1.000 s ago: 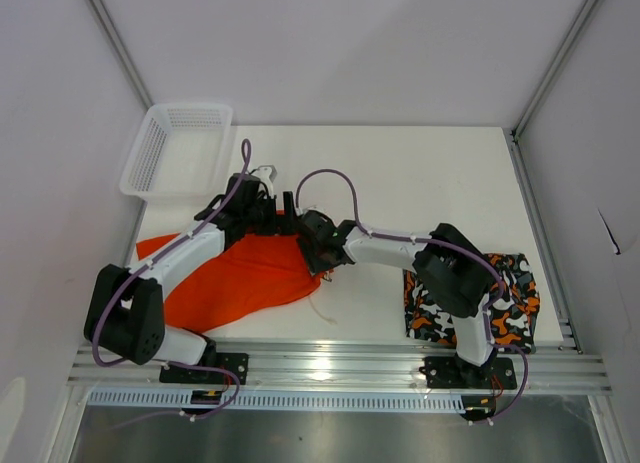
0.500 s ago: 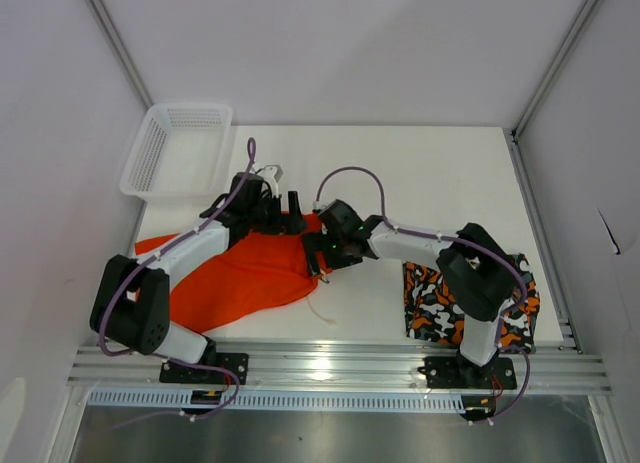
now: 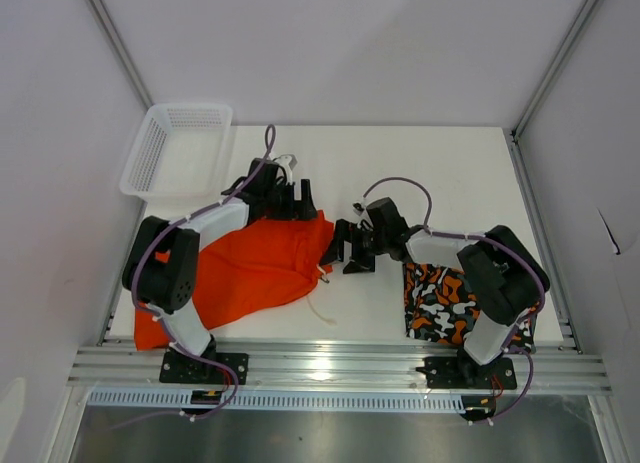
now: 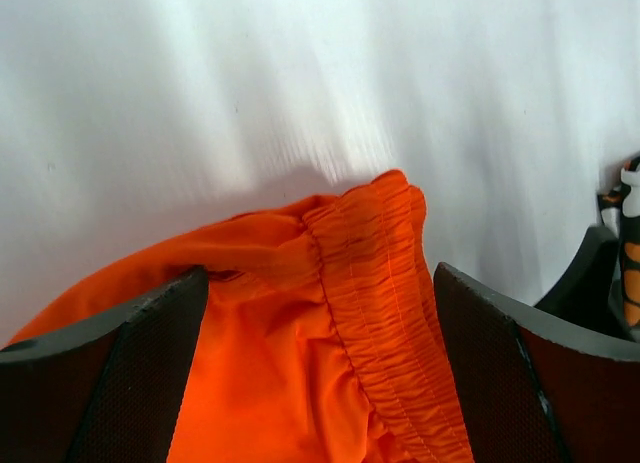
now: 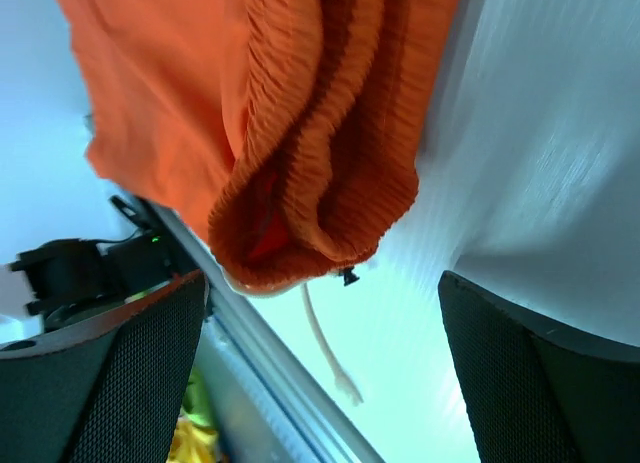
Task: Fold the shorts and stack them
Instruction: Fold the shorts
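The white bench [image 3: 420, 163] is being occupied by orange shorts [image 3: 250, 268] on its left, patterned shorts [image 3: 440, 303] at its near right edge, and a mesh basket [image 3: 150, 153] at its far-left corner.

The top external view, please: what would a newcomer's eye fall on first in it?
The bright orange shorts lie spread at the left front of the table, the loudest colour there. The left gripper hangs open over their far waistband edge, and the right gripper, open too, sits just off their right corner. The folded patterned shorts lie at the right front.
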{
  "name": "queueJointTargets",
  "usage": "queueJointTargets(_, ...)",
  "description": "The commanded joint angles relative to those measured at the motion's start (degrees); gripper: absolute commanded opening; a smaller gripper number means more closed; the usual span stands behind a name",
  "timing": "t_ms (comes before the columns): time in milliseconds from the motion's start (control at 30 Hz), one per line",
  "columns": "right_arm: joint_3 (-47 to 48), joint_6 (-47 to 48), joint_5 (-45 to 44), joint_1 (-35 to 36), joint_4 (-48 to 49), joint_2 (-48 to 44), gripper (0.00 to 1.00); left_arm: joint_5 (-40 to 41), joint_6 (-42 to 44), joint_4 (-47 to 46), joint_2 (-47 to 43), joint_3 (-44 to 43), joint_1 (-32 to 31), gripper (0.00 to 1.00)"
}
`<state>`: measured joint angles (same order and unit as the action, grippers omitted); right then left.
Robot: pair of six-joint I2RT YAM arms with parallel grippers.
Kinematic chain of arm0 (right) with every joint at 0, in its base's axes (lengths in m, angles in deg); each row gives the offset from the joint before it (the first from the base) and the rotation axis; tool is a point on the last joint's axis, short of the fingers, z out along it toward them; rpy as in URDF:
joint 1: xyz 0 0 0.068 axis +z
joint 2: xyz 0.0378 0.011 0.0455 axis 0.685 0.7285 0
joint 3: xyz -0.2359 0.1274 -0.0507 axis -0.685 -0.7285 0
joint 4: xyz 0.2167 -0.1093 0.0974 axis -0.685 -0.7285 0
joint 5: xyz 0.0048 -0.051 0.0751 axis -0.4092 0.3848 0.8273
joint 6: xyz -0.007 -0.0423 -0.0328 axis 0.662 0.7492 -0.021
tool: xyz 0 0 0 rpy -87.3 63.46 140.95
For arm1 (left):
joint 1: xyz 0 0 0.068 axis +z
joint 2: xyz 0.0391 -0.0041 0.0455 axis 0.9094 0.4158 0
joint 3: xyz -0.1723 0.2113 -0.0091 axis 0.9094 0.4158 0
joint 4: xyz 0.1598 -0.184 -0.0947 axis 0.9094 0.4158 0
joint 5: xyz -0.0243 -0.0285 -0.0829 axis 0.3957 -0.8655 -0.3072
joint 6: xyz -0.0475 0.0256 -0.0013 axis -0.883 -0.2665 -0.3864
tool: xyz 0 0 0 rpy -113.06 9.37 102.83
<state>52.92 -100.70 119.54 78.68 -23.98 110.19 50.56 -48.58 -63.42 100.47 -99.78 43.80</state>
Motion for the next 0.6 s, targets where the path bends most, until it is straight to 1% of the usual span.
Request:
queueJointTargets(0,-3.93,-10.14,6.72,-0.72,15.15,0.64,1.0,-0.95,1.38,-1.02,2.66,-3.92,-0.17,0.95)
queueJointTargets(33,-6.11,-14.33,7.16,-0.9,17.61,1.6,1.0,-1.04,1.38,-1.37,3.27,-4.09,-0.17,0.95)
queueJointTargets(100,-7.71,-18.4,7.78,-1.25,24.63,2.75,0.99,-1.56,1.38,-1.72,4.85,-4.44,-0.17,0.94)
queueJointTargets(133,-8.07,-21.46,7.69,-1.25,25.89,4.15,0.99,-1.74,1.38,-1.81,5.3,-4.54,-0.17,0.93)
queueJointTargets(200,-7.98,-23.68,7.43,-1.34,29.14,5.12,0.99,-2.18,1.47,-1.9,6.44,-4.89,-0.17,0.93)
queueJointTargets(300,-7.46,-26.58,6.55,-1.78,31.17,6.01,0.99,-2.44,1.91,-1.9,6.97,-4.89,-0.17,0.91)
queueJointTargets(400,-5.36,-26.68,5.76,-1.95,28.99,6.35,0.99,-2.53,2.26,-1.99,7.32,-4.71,-0.17,0.91)
queueJointTargets(467,-2.38,-25.8,5.32,-1.87,24.35,7.84,0.99,-2.36,2.52,-2.07,7.23,-4.62,-0.17,0.9)
queueJointTargets(533,-1.4,-25.97,4.45,-1.87,22.4,8.38,1.0,-2.44,2.61,-1.99,7.41,-4.8,-0.17,0.9)
queueJointTargets(567,-0.87,-25.63,3.14,-1.87,19.25,8.64,0.99,-2.53,2.61,-2.07,7.41,-4.89,-0.08,0.9)
